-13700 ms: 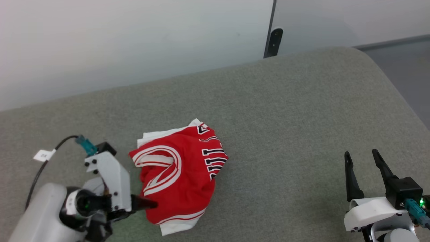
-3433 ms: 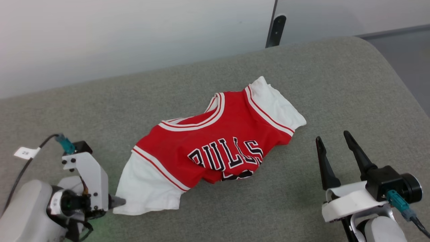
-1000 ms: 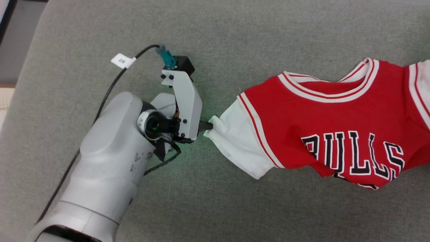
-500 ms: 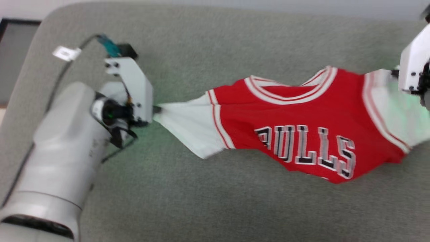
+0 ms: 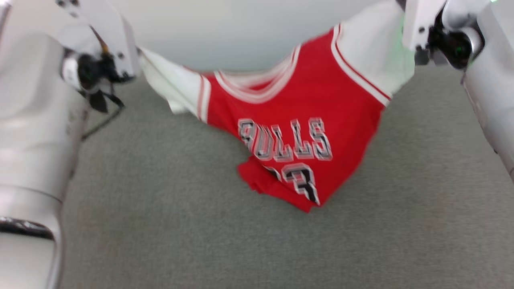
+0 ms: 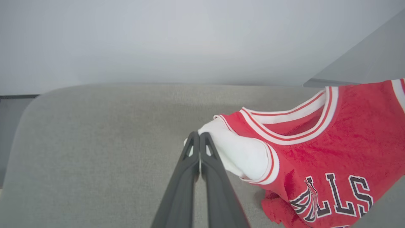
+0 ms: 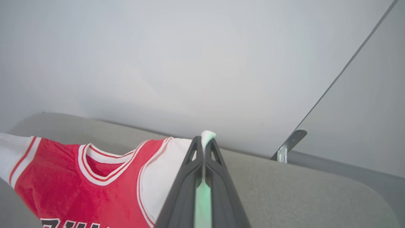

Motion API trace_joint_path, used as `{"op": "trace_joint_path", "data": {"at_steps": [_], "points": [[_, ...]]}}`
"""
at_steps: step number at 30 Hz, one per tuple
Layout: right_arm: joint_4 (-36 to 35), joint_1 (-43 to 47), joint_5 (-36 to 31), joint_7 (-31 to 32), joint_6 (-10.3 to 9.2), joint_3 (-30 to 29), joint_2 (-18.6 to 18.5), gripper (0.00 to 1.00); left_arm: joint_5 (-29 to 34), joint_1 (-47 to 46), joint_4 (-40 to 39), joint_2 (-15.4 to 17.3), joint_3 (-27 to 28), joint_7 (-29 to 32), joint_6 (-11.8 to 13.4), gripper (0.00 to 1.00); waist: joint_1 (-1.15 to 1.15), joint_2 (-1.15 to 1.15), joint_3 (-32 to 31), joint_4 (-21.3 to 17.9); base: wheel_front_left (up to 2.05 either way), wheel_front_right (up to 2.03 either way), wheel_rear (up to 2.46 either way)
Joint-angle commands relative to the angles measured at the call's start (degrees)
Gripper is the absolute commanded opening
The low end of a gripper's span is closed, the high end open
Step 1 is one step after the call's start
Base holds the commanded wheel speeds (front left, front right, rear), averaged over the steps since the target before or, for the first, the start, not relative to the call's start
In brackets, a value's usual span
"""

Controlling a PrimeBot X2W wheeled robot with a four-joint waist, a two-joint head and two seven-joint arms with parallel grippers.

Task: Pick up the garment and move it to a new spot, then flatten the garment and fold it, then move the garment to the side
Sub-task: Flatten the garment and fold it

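Lifted since earlier, the garment (image 5: 297, 120) hangs between the left jaws and right jaws, each pressed together on one of its white sleeves (image 5: 373, 52); its bunched hem sags below them toward the worktop (image 5: 160, 224). Either thin pinch could slip under tension, dropping one side.

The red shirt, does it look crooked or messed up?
Yes. The garment hangs tilted between the left gripper and the right gripper, each shut on a white sleeve, the right sleeve higher in the head view. Its bottom hem is bunched up beside the 23, not hanging flat.
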Motion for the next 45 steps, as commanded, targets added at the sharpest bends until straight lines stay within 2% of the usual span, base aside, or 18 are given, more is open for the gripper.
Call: {"op": "trace_joint_path", "data": {"at_steps": [1, 6, 9, 12, 15, 20, 25, 31, 36, 39, 40, 42, 45], "points": [[0.5, -1.7, -0.6, -2.6, -0.08, -0.5, 0.8, 0.00, 0.9, -2.2, 0.4, 1.0, 0.0, -1.4, 0.1, 0.00, 0.00, 0.00, -5.2, -4.9, 0.00, 0.00, 0.00], [1.6, -5.6, -3.4, -12.4, -0.09, -1.2, 3.0, 0.00, 2.9, -8.1, 1.0, 2.3, 0.0, -7.4, 0.2, 0.00, 0.00, 0.00, -6.6, -6.4, 0.00, 0.00, 0.00], [2.0, -8.0, -4.0, -17.0, -0.09, -3.3, 3.5, 0.00, 3.7, -11.4, 1.7, 2.8, -0.1, -10.1, -0.6, 0.00, 0.00, 0.00, -6.7, -6.8, 0.00, 0.00, 0.00], [2.3, -8.7, -5.1, -18.6, -0.09, -5.1, 3.9, 0.00, 4.5, -14.0, 2.9, 3.0, -0.7, -11.2, -1.3, 0.00, 0.00, 0.00, -6.5, -7.0, 0.00, 0.00, 0.00], [2.2, -9.4, -5.9, -17.2, -0.09, -6.8, 3.8, 0.00, 4.9, -16.8, 4.1, 3.1, -0.6, -12.6, -0.8, 0.00, 0.00, 0.00, -5.1, -6.9, 0.00, 0.00, 0.00], [2.3, -13.2, -9.7, -19.7, -0.09, -9.7, 1.1, 0.00, 4.5, -22.0, 4.8, 2.3, 0.4, -16.0, 0.0, 0.00, 0.00, 0.00, 1.6, -6.0, 0.00, 0.00, 0.00], [2.2, -16.8, -13.7, -22.1, -0.09, -14.4, 0.0, 0.00, 5.7, -27.3, 5.1, 0.4, -0.3, -20.0, -0.6, 0.00, 0.00, 0.00, 10.2, -4.2, 0.00, 0.00, 0.00], [2.3, -22.2, -21.6, -31.6, -0.09, -18.4, -1.7, 0.00, 6.9, -34.2, 5.9, -2.4, -0.5, -27.0, -0.4, 0.00, 0.00, 0.00, 19.0, -2.0, 0.00, 0.00, 0.00], [1.9, -28.3, -29.3, -34.5, -0.09, -23.0, -2.9, 0.00, 6.1, -41.4, 5.9, -3.8, 1.0, -34.3, -1.6, 0.00, 0.00, 0.00, 24.9, 0.0, 0.00, 0.00, 0.00], [-3.8, -29.7, -34.8, -34.5, -0.09, -27.9, -4.1, 0.00, 5.8, -44.7, 6.8, -4.8, 1.4, -37.2, -2.5, 0.00, 0.00, 0.00, 28.4, 1.4, 0.00, 0.00, 0.00], [-3.8, -29.7, -34.8, -34.5, -0.09, -27.9, -4.1, 0.00, 5.8, -44.7, 6.8, -4.8, 1.4, -37.2, -2.5, 0.00, 0.00, 0.00, 28.4, 1.4, 0.00, 0.00, 0.00], [-8.5, -28.7, -39.0, -34.4, -0.09, -32.6, -4.1, 0.00, 5.1, -46.4, 8.1, -5.7, 2.0, -38.4, -2.6, 0.00, 0.00, 0.00, 29.8, 2.4, 0.00, 0.00, 0.00], [-14.3, -26.6, -45.6, -34.4, -0.09, -39.4, -1.5, 0.00, 4.3, -49.4, 9.2, -6.1, 2.9, -41.2, -3.0, 0.00, 0.00, 0.00, 31.3, 3.3, 0.00, 0.00, 0.00]]}}
